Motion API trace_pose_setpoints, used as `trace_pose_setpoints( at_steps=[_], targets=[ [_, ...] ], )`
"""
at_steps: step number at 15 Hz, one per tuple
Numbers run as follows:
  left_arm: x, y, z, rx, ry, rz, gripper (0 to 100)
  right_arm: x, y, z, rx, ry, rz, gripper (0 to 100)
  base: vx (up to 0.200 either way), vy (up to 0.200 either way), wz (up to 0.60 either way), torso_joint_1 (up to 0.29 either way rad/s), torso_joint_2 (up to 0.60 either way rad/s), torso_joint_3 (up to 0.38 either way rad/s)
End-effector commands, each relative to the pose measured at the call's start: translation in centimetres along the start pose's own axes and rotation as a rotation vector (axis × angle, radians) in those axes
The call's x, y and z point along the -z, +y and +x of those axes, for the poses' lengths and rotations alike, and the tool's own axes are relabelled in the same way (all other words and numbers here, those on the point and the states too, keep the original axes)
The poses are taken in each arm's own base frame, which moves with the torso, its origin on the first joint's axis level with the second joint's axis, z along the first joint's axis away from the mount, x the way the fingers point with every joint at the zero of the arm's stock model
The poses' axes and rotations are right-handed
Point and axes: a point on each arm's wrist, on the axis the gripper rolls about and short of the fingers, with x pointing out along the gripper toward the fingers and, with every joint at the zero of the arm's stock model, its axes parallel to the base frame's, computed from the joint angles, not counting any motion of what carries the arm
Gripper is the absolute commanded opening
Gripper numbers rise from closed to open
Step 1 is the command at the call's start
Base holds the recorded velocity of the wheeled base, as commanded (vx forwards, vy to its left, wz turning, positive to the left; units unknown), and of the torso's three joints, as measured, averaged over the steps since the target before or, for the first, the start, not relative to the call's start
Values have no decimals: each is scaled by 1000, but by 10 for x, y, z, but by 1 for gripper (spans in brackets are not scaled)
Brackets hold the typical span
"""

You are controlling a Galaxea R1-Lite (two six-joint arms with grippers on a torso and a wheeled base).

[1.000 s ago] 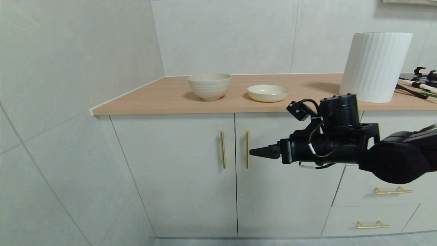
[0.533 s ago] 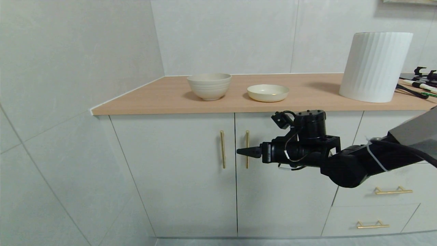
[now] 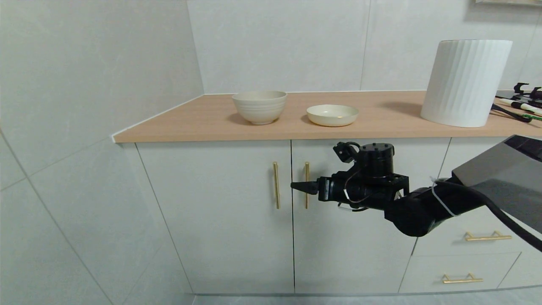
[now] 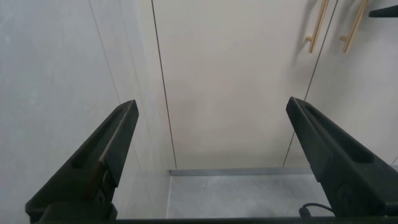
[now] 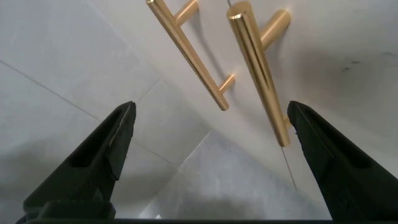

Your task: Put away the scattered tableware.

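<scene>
A beige ribbed bowl point(image 3: 259, 107) and a shallow cream dish point(image 3: 332, 115) stand on the wooden counter point(image 3: 381, 116). Below them are two cabinet doors with vertical gold handles, the left handle point(image 3: 276, 185) and the right handle point(image 3: 306, 185). My right gripper point(image 3: 301, 187) is level with these handles, its tip overlapping the right one. In the right wrist view my right gripper point(image 5: 210, 111) is open, with both gold handles point(image 5: 258, 68) close ahead of its fingers. My left gripper point(image 4: 211, 104) is open and holds nothing, low before the left cabinet door point(image 4: 236, 93).
A tall white ribbed container point(image 3: 465, 82) stands on the counter's right part, with dark utensils point(image 3: 518, 106) beyond it. Drawers with gold pulls point(image 3: 487, 236) lie right of the doors. A tiled wall point(image 3: 84, 127) closes off the left side.
My right arm has moved left and farther out toward the cabinet; its gripper tip has gone from right of the right handle to overlapping it. Bowl and dish have not moved.
</scene>
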Motion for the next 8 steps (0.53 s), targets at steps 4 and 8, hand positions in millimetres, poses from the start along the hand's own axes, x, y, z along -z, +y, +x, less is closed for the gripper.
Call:
trace_pose_setpoints(
  at_steps=[4, 8],
  targets=[
    [0, 0, 0, 0, 0, 0, 100, 8, -4, 18, 35, -10, 25, 100, 0, 0, 0, 0, 0, 0],
    [0, 0, 0, 0, 0, 0, 100, 9, -6, 24, 63, -39, 24, 100, 0, 0, 0, 0, 0, 0]
  ],
)
